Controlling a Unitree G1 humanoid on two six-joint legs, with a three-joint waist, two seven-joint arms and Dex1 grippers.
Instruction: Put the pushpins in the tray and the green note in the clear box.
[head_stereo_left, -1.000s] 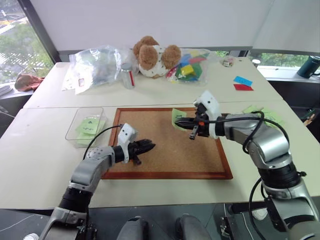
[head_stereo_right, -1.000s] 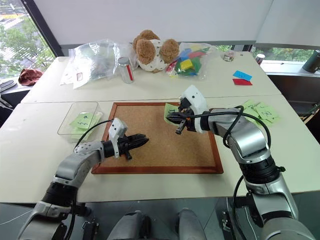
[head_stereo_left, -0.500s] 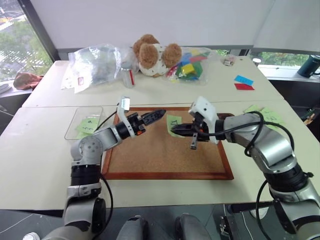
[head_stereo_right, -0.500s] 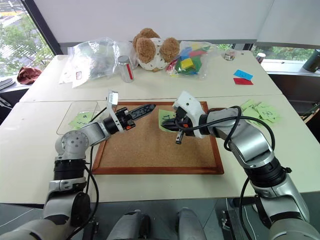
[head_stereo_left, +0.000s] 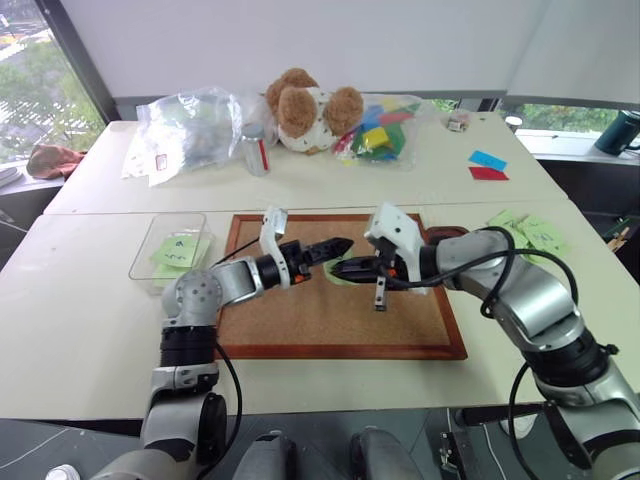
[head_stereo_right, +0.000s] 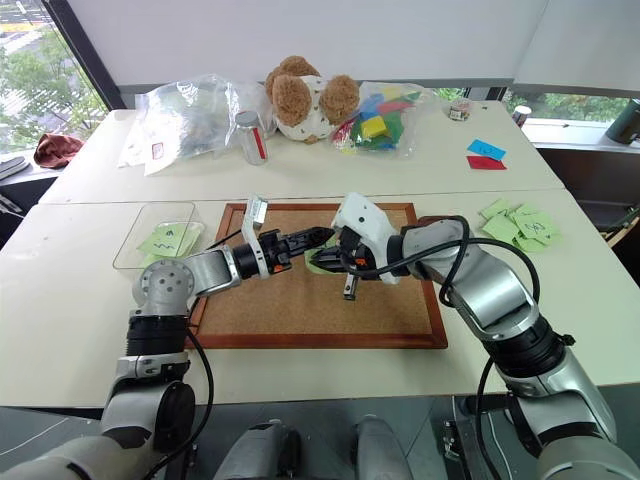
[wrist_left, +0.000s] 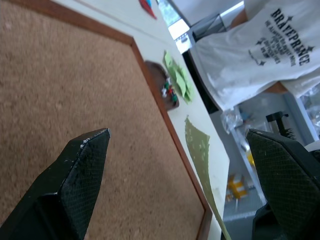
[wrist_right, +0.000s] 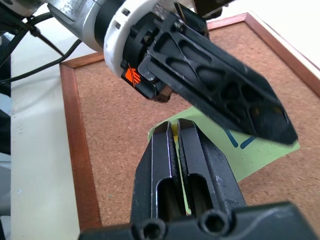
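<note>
The pale bench (head_stereo_left: 90, 330) is carrying a large wood-framed corkboard (head_stereo_left: 320, 325) at its middle, with plastic bags (head_stereo_left: 195, 130) and a plush toy (head_stereo_left: 310, 110) lying toward twelve o'clock. At nine o'clock of the board the clear box (head_stereo_left: 150, 262) is already holding some green paper, though I cannot tell what is drawn on it. At about two o'clock of the board, the tray (wrist_left: 162, 85) is sitting just off the frame with small coloured pushpins (wrist_left: 168, 91) in it, so that half seems done. The note step is still under way: over the board's upper middle the right pincer (wrist_right: 175, 131) is clenching an edge of the green note (wrist_right: 260, 147). The left pincer (head_stereo_left: 335, 246) is standing spread wide, empty, its tips bracketing the note's edge, apparently for a handover.
</note>
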